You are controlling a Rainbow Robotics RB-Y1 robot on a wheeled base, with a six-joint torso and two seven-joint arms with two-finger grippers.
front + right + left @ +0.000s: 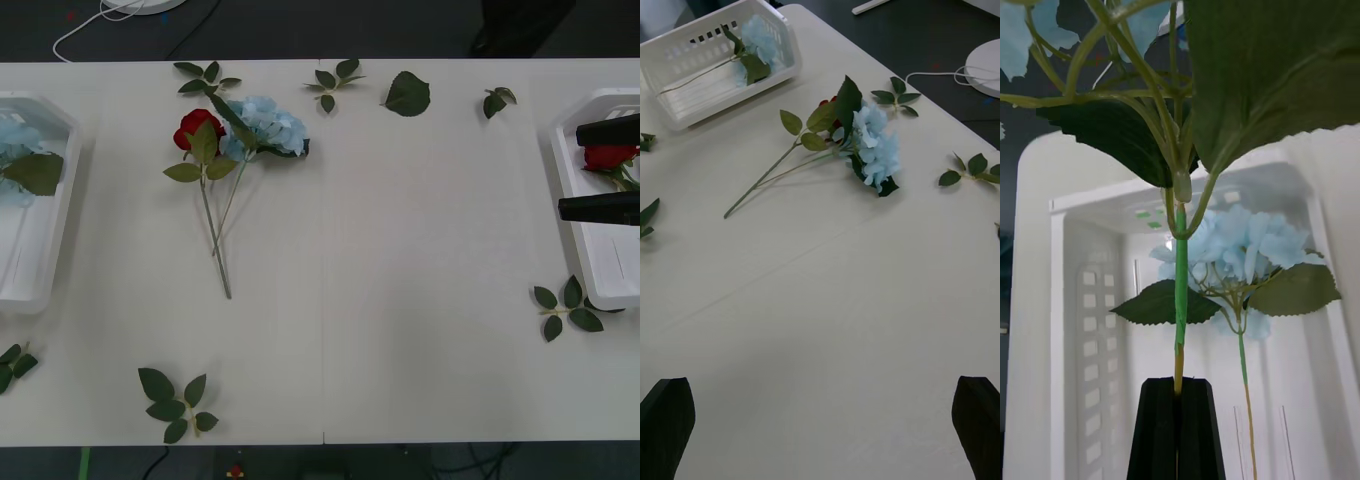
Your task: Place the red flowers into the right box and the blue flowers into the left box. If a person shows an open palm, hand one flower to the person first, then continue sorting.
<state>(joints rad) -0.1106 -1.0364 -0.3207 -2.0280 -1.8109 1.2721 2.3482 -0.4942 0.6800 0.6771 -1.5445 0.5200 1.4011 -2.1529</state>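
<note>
The left gripper (1178,427) has its black fingers clamped tight on the green stem of a blue flower (1180,300), right over the left box (1045,300), where another blue flower (1247,247) already lies. The right gripper (600,168) hangs spread wide over the right box (580,250) at the right table edge, nothing in it, and a red rose (606,157) sits in that box. On the table's far left part, one red rose (196,128) and one blue flower (265,125) lie touching, stems crossing. Loose leaf sprigs (175,405) are scattered around.
</note>
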